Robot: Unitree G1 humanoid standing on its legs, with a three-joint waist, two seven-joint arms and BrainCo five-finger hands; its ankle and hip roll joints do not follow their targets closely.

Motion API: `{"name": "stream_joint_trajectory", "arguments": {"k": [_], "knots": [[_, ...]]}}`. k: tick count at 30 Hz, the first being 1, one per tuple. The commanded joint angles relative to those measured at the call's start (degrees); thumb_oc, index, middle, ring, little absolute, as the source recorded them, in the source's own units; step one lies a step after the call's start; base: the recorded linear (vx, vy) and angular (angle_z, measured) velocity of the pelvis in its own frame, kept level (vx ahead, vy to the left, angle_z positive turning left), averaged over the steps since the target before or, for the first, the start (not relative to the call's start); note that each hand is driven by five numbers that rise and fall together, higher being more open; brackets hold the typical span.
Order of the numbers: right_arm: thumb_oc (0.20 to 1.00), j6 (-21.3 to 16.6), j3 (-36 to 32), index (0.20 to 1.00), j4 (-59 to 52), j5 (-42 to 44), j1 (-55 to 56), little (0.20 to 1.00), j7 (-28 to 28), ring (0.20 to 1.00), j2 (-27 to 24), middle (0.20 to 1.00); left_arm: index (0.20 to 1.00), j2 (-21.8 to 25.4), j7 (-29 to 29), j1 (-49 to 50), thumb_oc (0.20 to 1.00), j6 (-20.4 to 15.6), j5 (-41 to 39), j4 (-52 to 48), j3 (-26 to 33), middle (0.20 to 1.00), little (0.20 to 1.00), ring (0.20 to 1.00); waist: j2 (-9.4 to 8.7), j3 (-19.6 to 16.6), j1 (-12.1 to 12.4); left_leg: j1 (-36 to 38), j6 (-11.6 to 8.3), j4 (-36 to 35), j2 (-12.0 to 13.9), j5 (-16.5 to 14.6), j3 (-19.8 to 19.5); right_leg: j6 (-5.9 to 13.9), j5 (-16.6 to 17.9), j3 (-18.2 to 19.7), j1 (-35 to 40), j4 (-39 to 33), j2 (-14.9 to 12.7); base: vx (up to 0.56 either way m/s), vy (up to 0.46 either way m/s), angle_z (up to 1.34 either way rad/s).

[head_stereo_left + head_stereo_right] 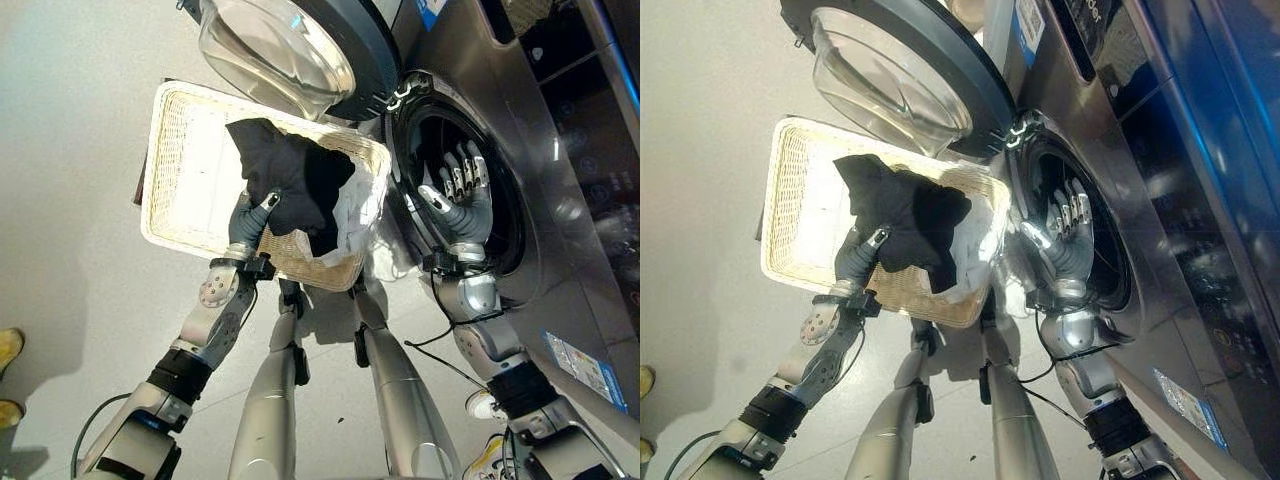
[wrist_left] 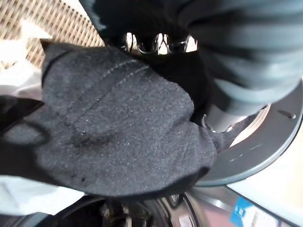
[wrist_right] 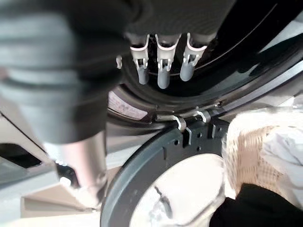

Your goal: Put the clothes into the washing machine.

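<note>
A: Left hand [image 1: 247,222] closed on a black fleece garment [image 1: 290,180], thumb and fingers pinching the cloth, lifted over a pale woven rectangular laundry basket [image 1: 180,135] at about ten o'clock from the drum.
B: Confirmed from the left wrist view: dark nubbly fabric [image 2: 118,127] draped across the fingers, basket weave behind. Also white cloth [image 1: 357,212] lying in the basket near the drum-side rim, partly under the black piece.

A: Right hand [image 1: 460,205] relaxed and empty, fingers straight, held inside the dark round opening of the grey front-loading washing machine [image 1: 520,140].
B: Right wrist view adds the door hinge [image 3: 189,125], seen close and small in the head views. Straight fingers [image 3: 162,71] there, nothing between them.

A: Round glass-bowled machine door [image 1: 280,50] swung wide, at twelve o'clock above the basket.
B: Labels: blue sticker [image 1: 432,10] near the top of the machine front, blue-and-white sticker [image 1: 585,368] at five o'clock. Print too small to make out.
</note>
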Motion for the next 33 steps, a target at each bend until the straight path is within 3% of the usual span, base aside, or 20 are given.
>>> {"name": "stream_joint_trajectory", "arguments": {"k": [1,7,15,24,29,30,31,32,33], "knots": [[1.0,2.7,-0.3,1.0,-3.6,-0.3,0.8,1.0,7.3,1.0,-2.9,1.0,0.2,0.9,-11.8,-1.5,0.2,1.4,-3.9,-6.7,-0.8,0.2,0.2,0.2,3.06,-0.9,-1.1,-1.9,0.75,3.3,-3.2,-2.8,-0.3,5.27,-4.1,-3.5,0.7,3.2,-0.7,0.01,-0.006,0.03],[1.0,10.3,4.8,1.0,-0.6,3.0,-2.3,1.0,20.2,1.0,-7.4,1.0,0.2,3.5,-18.7,-3.9,0.2,6.3,-4.0,-8.2,-4.2,0.2,0.2,0.2,3.04,-0.9,-0.5,-2.6,0.52,3.3,-3.1,-2.4,-0.5,5.41,-3.9,-4.6,0.3,3.1,-1.1,0.0,-0.014,0.05],[1.0,15.9,10.2,1.0,0.5,6.4,-7.1,1.0,28.9,1.0,-13.8,1.0,0.2,7.9,-23.1,-7.4,0.2,9.6,-5.0,-8.7,-8.2,0.2,0.2,0.2,2.58,-0.9,0.2,-2.9,0.28,3.3,-3.0,-1.9,-1.0,5.58,-3.8,-5.4,0.3,3.1,-1.2,-0.01,-0.033,0.08],[1.0,26.3,16.2,1.0,1.7,8.2,-11.6,1.0,39.0,1.0,-18.7,1.0,0.2,10.8,-22.5,-9.8,0.2,9.4,-6.2,-8.6,-10.9,0.2,0.2,0.2,1.84,-0.9,1.1,-3.4,0.19,3.3,-3.0,-1.6,-1.6,5.6,-3.5,-6.1,0.0,3.1,-1.3,-0.01,-0.04,0.03],[1.0,27.7,17.9,1.0,1.7,13.3,-12.2,1.0,42.0,1.0,-19.5,1.0,0.2,11.4,-21.5,-10.0,0.2,8.6,-6.1,-8.4,-11.8,0.2,0.2,0.2,1.5,-0.9,1.3,-3.5,0.09,3.1,-2.9,-1.3,-1.9,5.58,-3.3,-6.2,0.0,3.0,-1.1,0.0,-0.034,0.02],[0.865,28.1,18.2,0.865,1.4,15.4,-12.1,0.865,42.8,0.865,-19.2,0.865,0.2,11.4,-20.7,-10.1,0.2,8.3,-5.9,-8.4,-12.2,0.2,0.2,0.2,1.41,-0.9,1.3,-3.6,0.08,3.1,-2.9,-1.3,-2.1,5.56,-3.3,-6.2,-0.1,3.0,-1.1,0.0,0.0,0.0],[0.815,28.2,18.2,0.815,1.3,15.9,-12.1,0.815,42.9,0.815,-19.1,0.815,0.2,11.4,-20.5,-10.1,0.2,8.3,-5.9,-8.4,-12.2,0.2,0.2,0.2,1.42,-0.9,1.3,-3.6,0.09,3.0,-2.9,-1.2,-2.1,5.56,-3.2,-6.2,-0.1,2.9,-1.1,0.0,0.0,0.0],[0.482,28.5,18.4,0.482,1.1,19.2,-12.1,0.482,43.7,0.482,-18.5,0.482,0.2,11.2,-19.6,-10.4,0.2,8.0,-5.4,-8.4,-12.5,0.2,0.2,0.2,1.38,-0.9,1.3,-3.7,0.12,3.0,-3.0,-1.2,-2.1,5.52,-3.2,-6.1,-0.3,2.8,-1.0,0.0,0.0,0.0],[0.423,28.5,18.4,0.423,1.0,19.8,-11.9,0.423,43.7,0.423,-18.3,0.423,0.2,11.2,-19.5,-10.3,0.2,7.9,-5.2,-8.3,-12.5,0.2,0.2,0.2,1.36,-0.9,1.3,-3.7,0.13,3.0,-3.0,-1.2,-2.1,5.52,-3.1,-6.1,-0.3,2.8,-1.0,0.0,0.0,0.0]]}}
